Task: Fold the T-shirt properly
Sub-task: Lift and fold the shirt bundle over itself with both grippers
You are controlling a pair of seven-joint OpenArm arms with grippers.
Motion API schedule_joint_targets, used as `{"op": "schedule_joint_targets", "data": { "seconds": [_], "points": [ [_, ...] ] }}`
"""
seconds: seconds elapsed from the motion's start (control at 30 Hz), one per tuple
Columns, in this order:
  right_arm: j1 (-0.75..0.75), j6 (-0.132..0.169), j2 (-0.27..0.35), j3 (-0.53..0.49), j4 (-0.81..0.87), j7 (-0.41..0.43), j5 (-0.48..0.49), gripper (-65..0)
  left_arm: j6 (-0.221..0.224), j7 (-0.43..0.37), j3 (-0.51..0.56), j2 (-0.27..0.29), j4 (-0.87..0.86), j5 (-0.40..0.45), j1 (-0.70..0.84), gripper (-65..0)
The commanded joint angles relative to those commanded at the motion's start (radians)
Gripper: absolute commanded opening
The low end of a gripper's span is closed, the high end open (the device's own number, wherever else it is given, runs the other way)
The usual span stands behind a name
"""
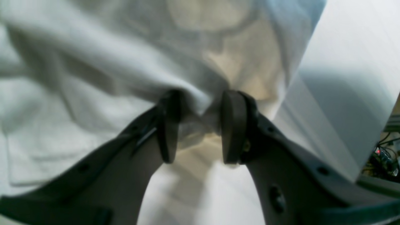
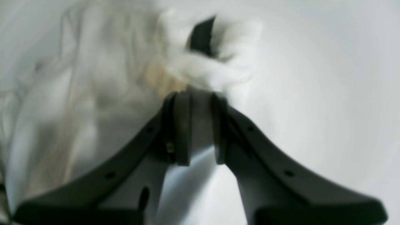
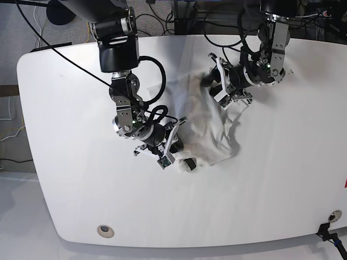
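Observation:
The T-shirt is a crumpled white bundle in the middle of the table, stretched between both grippers; no print is readable. My left gripper holds the bundle's far end. In the left wrist view a wad of T-shirt cloth is pinched between the left gripper fingers. My right gripper is at the bundle's near-left end. In the right wrist view the right gripper is closed on a bunched fold of the T-shirt. A dark shape pokes out of the folds beyond it; I cannot tell what it is.
The white table has round grommets at the front left and front right. Black cables run along the far edge. The table's edge and more wiring show in the left wrist view.

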Motion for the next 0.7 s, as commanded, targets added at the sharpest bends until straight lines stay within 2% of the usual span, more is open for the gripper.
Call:
{"op": "schedule_joint_targets", "data": {
  "seconds": [0.27,0.4,0.7],
  "points": [
    [-0.083,-0.002,0.049,0.003,0.034,0.0,0.008,-54.3,0.0,0.0,0.005,-0.074,-0.015,0.0,-0.112,-45.4],
    [-0.124,-0.002,0.049,0.003,0.086,0.0,0.002,-54.3,0.0,0.002,0.005,-0.077,-0.015,0.0,-0.129,-45.4],
    [-0.097,-0.002,0.049,0.003,0.086,0.0,0.002,-54.3,0.0,0.003,0.003,-0.089,-0.014,-0.005,-0.087,-45.4]
  ]
}}
